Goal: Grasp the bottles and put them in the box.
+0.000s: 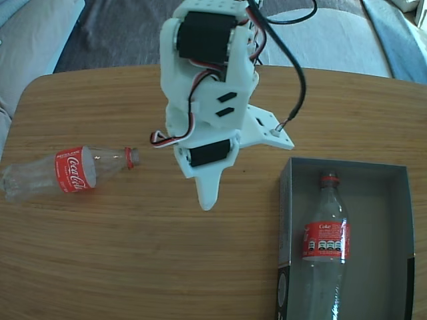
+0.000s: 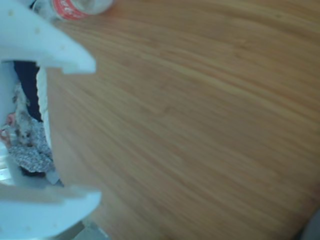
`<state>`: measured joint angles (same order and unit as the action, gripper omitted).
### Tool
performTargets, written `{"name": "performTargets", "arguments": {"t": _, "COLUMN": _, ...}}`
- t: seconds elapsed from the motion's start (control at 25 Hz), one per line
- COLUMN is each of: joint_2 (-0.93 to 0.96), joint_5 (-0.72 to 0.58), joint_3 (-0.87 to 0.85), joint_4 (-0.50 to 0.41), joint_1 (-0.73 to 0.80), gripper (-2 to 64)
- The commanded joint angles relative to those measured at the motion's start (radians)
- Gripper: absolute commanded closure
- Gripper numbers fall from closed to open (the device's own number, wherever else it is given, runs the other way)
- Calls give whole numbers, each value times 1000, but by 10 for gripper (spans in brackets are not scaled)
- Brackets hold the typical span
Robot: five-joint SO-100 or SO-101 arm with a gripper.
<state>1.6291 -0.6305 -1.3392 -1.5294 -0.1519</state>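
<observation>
One clear Coca-Cola bottle (image 1: 67, 172) lies on its side at the left of the wooden table, with its red neck ring toward the middle. A corner of this bottle (image 2: 75, 7) shows at the top left of the wrist view. The other bottle (image 1: 325, 243) lies inside the dark grey-blue box (image 1: 381, 227) at the lower right, neck toward the back. My white gripper (image 1: 211, 193) hangs over the table's middle, between the loose bottle and the box, touching neither. In the wrist view the gripper (image 2: 95, 131) is open, and the table's edge and cloth beyond it show between its fingers.
The wooden table (image 1: 167, 260) has a rounded far-left corner and grey cushions (image 1: 40, 33) behind it. A black cable (image 1: 299, 80) loops from the arm over the back right. Bare wood runs along the front between the loose bottle and the box.
</observation>
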Motion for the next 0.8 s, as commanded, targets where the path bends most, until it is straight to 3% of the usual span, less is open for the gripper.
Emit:
{"name": "performTargets", "arguments": {"t": 0.0, "joint_2": 52, "joint_5": -58, "joint_3": 0, "joint_4": -3, "joint_1": -60, "gripper": 356}}
{"name": "performTargets", "arguments": {"t": 0.4, "joint_2": 52, "joint_5": -364, "joint_3": -44, "joint_4": -3, "joint_1": -330, "gripper": 356}}
{"name": "performTargets", "arguments": {"t": 0.76, "joint_2": 52, "joint_5": -494, "joint_3": -101, "joint_4": -58, "joint_1": -509, "gripper": 356}}
